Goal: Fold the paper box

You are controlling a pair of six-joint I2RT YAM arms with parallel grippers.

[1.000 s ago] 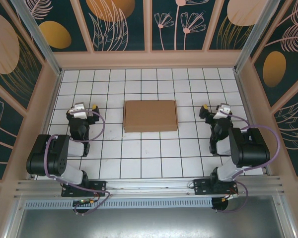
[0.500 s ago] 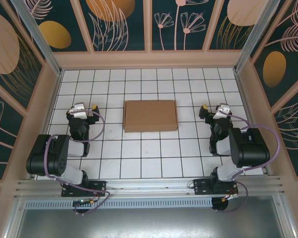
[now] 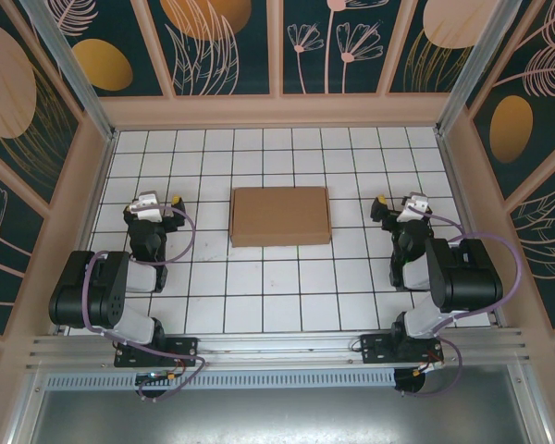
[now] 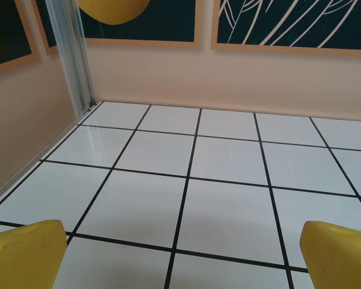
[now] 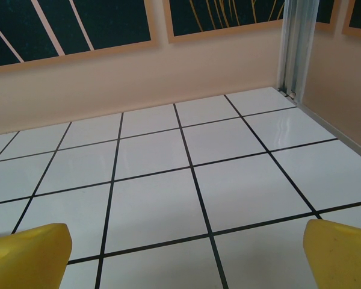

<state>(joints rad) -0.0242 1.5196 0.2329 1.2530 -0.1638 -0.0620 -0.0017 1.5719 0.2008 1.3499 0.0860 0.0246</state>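
Paper box [image 3: 279,216] lies on the white tiled table [image 3: 259,305], just above the centre of the overhead frame, with its long edges running left to right. Starting from the bottom of that frame, we see both arm bases bolted on the aluminium rail [image 3: 268,344]. Higher up, the left gripper [image 3: 162,201] stands at the left of the frame and the right gripper [image 3: 393,203] at the right. Each is level with the box and well apart from it, with bare tiles between. From above we cannot make out how their jaws stand. In the left wrist view the yellow fingertips [image 4: 24,256] sit in the bottom corners, cut off by the frame edge and spread wide over bare tile. The right wrist view shows its fingertips [image 5: 343,253] the same way, released and holding nothing. On the box we make out a plain brown top and a thin front side; flaps, creases or slots are too faint to tell. Beyond it, tiles run up to the pale back wall [image 3: 277,111].
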